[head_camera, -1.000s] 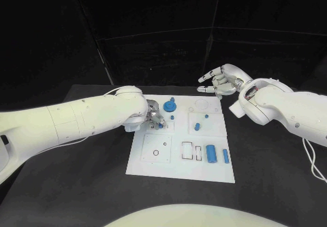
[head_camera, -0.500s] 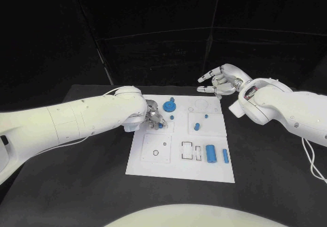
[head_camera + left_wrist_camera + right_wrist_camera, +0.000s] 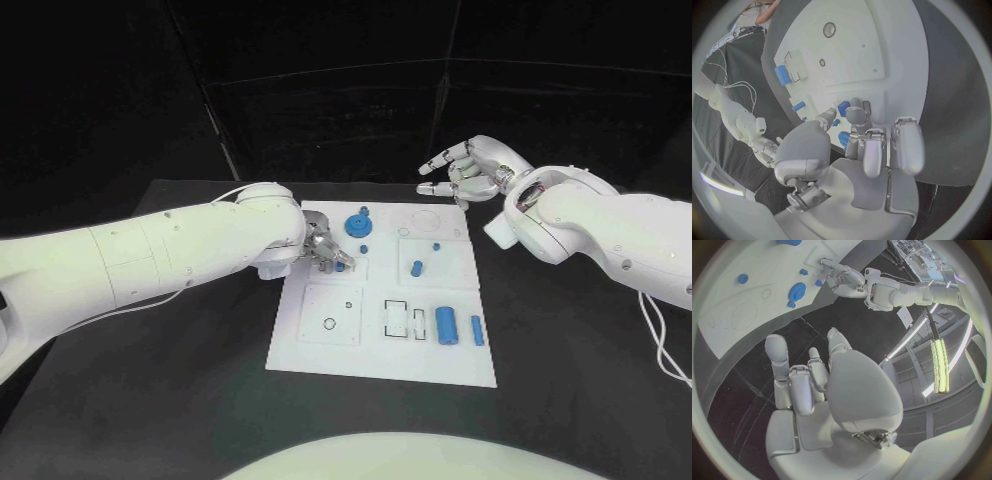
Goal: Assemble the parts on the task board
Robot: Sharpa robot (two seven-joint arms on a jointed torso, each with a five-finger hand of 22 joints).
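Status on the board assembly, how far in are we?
Early. Seemingly done: a blue gear-like round part stands at the far end of the white task board. In hand: the left hand pinches a small blue peg at the board's left side. Left: two blue cylinders lie loose at the near right beside empty cutouts. The right hand hovers open beyond the board.

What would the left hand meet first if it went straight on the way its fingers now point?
Probably the small blue part at the left hand fingertips, then the white task board under it. The fingers sit right at the part; whether they already touch or pinch it is unclear.
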